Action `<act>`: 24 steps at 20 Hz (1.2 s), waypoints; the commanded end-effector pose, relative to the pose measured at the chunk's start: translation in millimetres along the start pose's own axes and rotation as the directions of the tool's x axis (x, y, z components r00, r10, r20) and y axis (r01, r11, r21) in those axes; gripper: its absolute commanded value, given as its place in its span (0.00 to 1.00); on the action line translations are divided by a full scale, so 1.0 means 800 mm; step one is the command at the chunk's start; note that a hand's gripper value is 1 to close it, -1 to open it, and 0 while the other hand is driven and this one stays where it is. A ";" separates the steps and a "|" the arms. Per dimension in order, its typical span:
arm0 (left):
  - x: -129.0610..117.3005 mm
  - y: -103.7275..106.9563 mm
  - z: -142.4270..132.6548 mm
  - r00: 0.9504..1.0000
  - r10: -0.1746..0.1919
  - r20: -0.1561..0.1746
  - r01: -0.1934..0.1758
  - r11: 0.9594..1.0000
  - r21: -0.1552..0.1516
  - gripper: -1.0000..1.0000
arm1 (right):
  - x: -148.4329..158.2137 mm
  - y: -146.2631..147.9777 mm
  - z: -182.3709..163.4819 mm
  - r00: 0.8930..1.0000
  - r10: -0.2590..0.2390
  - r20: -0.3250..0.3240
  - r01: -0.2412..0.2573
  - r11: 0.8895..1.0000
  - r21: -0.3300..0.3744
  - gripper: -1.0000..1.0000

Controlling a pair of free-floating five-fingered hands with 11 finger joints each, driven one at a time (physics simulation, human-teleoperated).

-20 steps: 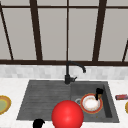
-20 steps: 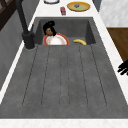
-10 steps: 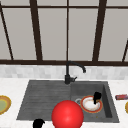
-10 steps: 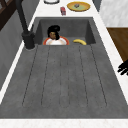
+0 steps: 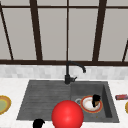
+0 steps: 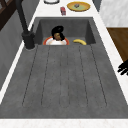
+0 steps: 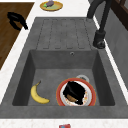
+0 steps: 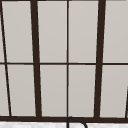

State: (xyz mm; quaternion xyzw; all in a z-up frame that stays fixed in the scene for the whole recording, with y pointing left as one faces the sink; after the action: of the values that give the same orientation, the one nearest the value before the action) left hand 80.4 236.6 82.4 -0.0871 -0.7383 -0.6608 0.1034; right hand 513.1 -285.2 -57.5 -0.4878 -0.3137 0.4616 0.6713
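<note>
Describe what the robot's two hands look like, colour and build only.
Both are plain matte black and human-like in shape, floating free with no arm, wrist sleeve or cable attached. The right hand and the left hand carry no markings or lettering that can be made out; each reads as a dark silhouette with separate fingers.

Red-rimmed white plate (image 7: 90, 93), flat in basin

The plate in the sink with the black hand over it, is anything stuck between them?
Something small and brown is visible. The right hand sits right over the plate in the sink basin. The banana lies off to one side, apart from both.
</note>
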 end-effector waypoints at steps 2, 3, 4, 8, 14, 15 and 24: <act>0.000 0.000 0.000 1.000 0.000 0.000 0.000 1.000 0.000 0.50 | -0.005 -0.020 0.020 0.994 0.091 0.067 -0.089 0.996 -0.031 1.00; 0.000 0.000 0.000 1.000 0.000 0.000 0.000 1.000 0.000 0.50 | -0.007 -0.025 0.025 0.993 0.092 0.072 -0.090 0.995 -0.032 1.00; 0.000 0.000 0.000 1.000 0.000 0.000 0.000 1.000 0.000 0.50 | -0.008 -0.030 0.030 0.993 0.094 0.076 -0.092 0.995 -0.032 1.00; 0.000 0.000 0.000 1.000 0.000 0.000 0.000 1.000 0.000 0.50 | -0.013 -0.048 0.049 0.991 0.099 0.087 -0.096 0.995 -0.035 1.00; 0.000 0.000 0.000 1.000 0.000 0.000 0.000 1.000 0.000 0.50 | -0.025 -0.068 0.081 0.992 0.100 0.079 -0.098 0.995 -0.033 1.00; 0.000 0.000 0.000 1.000 0.000 0.000 0.000 1.000 0.000 0.50 | -0.028 -0.072 0.086 0.992 0.104 0.069 -0.102 0.994 -0.031 1.00; 0.000 0.000 0.000 1.000 0.000 0.000 0.000 1.000 0.000 0.50 | -0.043 -0.112 0.127 0.989 0.123 0.086 -0.119 0.992 -0.048 1.00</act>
State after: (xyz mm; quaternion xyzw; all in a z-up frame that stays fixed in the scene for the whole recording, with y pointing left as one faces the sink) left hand 80.4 236.6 82.4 -0.0871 -0.7383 -0.6608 0.1034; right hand 446.4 -288.2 46.7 -0.4926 -0.3193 0.4842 0.6488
